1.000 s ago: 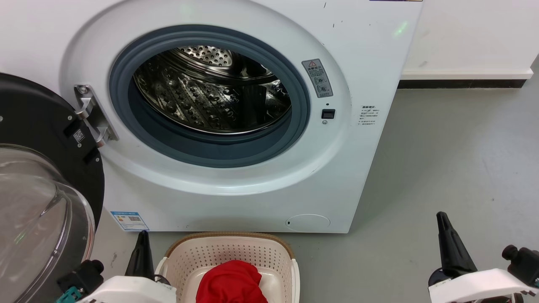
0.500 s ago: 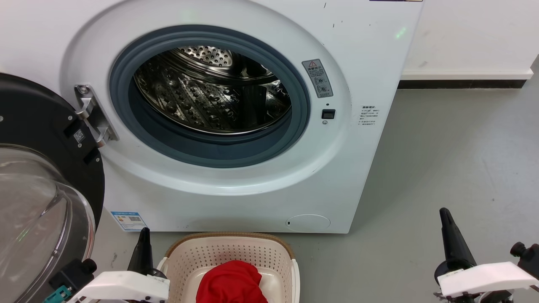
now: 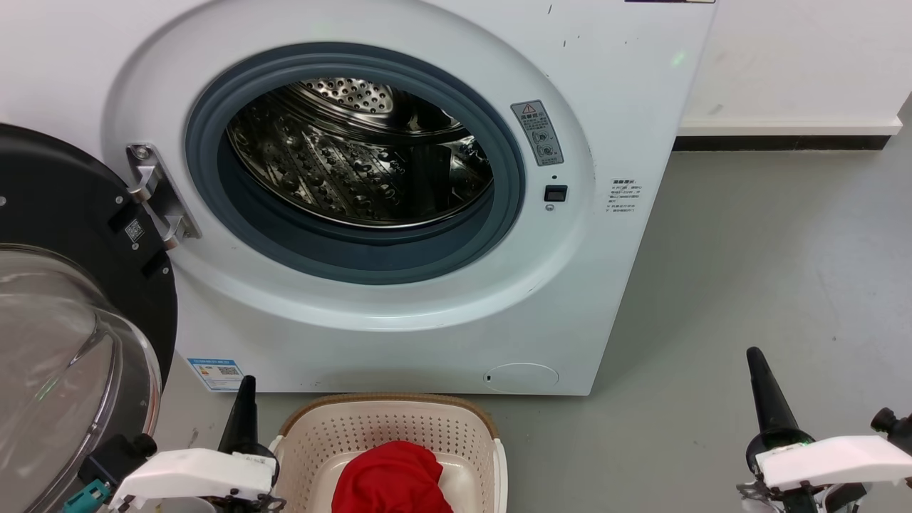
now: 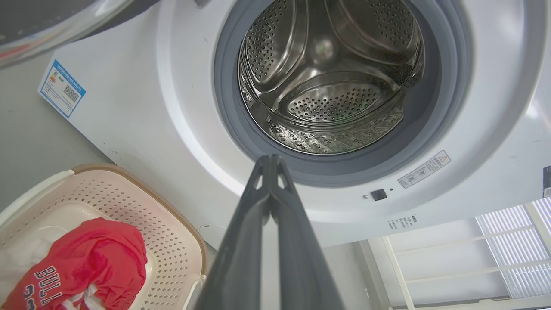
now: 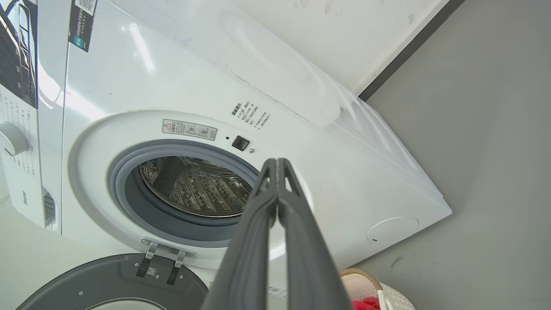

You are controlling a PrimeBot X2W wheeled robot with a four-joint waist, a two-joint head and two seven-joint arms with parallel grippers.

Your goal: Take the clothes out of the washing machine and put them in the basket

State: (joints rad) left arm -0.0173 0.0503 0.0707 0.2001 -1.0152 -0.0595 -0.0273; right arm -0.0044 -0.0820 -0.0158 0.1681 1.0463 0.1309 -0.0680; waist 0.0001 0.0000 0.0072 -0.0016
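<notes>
Since washer point(image 3: 427, 342) looks bare and clothes point(image 3: 392, 477) sit in basket point(image 3: 388, 397), unloading seems done; left gripper point(image 4: 270, 158) and right gripper point(image 5: 276, 160) clenched, empty. Next: recheck washer.

A smooth grey floor point(image 3: 769, 271) spreads to my right and meets a plain white wall point(image 3: 798, 57) along a black strip point(image 3: 780, 142). Daylight glows through a white-framed window point(image 4: 512, 249) with slatted blinds.
</notes>
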